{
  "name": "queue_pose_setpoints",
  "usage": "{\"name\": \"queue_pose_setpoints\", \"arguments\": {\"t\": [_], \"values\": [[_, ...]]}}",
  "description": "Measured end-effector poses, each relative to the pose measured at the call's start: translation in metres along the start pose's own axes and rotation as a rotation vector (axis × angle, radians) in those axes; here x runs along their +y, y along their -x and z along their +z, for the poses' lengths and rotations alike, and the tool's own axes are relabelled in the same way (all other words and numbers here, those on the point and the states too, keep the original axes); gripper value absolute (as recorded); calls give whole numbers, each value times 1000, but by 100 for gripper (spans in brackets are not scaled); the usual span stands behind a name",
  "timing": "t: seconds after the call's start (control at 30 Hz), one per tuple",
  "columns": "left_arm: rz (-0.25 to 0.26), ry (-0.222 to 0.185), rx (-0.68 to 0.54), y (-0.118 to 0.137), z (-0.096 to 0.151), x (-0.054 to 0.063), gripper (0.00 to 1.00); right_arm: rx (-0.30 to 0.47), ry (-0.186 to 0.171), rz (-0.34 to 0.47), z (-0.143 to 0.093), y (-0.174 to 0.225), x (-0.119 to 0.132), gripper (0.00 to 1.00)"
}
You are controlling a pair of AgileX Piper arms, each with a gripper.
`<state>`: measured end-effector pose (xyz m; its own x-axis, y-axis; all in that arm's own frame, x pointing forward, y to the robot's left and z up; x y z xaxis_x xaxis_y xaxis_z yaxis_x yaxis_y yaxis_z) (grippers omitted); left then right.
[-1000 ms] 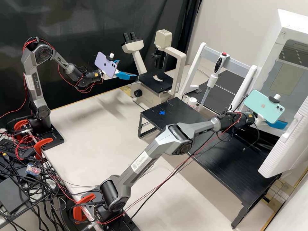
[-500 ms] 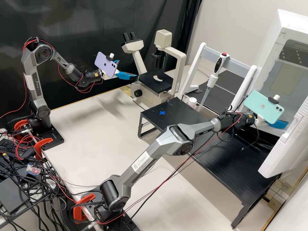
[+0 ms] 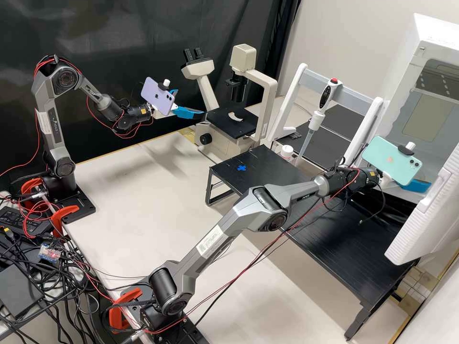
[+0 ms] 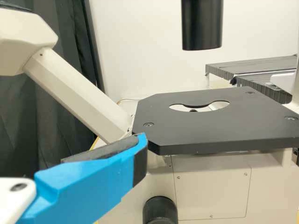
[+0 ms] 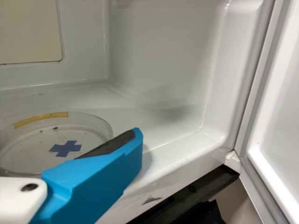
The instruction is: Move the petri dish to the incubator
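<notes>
Item, my right gripper [image 3: 415, 185], blue: fingers apart, one dark pad [image 5: 112, 143] bare along its face, set at the mouth of the white incubator [image 3: 432, 29]. Item, one petri dish [image 5: 35, 149], clear and round: flat on the incubator floor, just beside that pad and partly behind the blue finger; yellow strip [image 5: 42, 119] on the rim, blue cross [image 5: 65, 148] within its outline. Item, incubator door [image 3: 430, 215], swung open, next to the same gripper. Item, black stand [image 3: 354, 248], lower than the gripper. Item, my left gripper [image 3: 189, 112], blue: fingers likewise apart, nothing between them, near the microscope [image 3: 267, 91], whose black stage [image 4: 210, 130] lies just ahead of the fingertips.
</notes>
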<state>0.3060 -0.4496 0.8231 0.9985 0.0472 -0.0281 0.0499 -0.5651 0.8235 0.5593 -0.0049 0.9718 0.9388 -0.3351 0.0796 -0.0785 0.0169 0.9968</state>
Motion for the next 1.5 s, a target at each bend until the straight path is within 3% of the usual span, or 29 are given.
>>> {"name": "queue_pose_setpoints", "arguments": {"t": [0.2, 0.4, 0.5, 0.6, 0.9, 1.07, 1.17, 1.27, 1.5], "values": [[0, 0, 0, 0, 0, 0, 100, 7, -5, -29, 7, 2, -10, 100], [0, 0, 0, 0, 0, 0, 100, 49, -11, -24, 10, 18, -1, 100], [0, 0, 0, 0, 0, 0, 100, 60, -36, -11, 15, 30, 6, 100], [0, 0, 0, 0, 0, 0, 100, 70, -92, 3, 24, 45, 13, 100], [0, 0, 0, 0, 0, 0, 100, 104, -137, 68, 61, 105, 25, 100], [0, 0, 0, 0, 0, 0, 100, 189, -150, 129, 69, 148, 26, 100], [0, 0, 0, 0, 0, 0, 100, 250, -166, 159, 75, 183, 18, 100], [0, 0, 0, 0, 0, 0, 100, 330, -150, 180, 79, 222, 8, 100], [0, 0, 0, 0, 0, 0, 100, 484, -179, 221, 87, 306, -15, 100]]}}
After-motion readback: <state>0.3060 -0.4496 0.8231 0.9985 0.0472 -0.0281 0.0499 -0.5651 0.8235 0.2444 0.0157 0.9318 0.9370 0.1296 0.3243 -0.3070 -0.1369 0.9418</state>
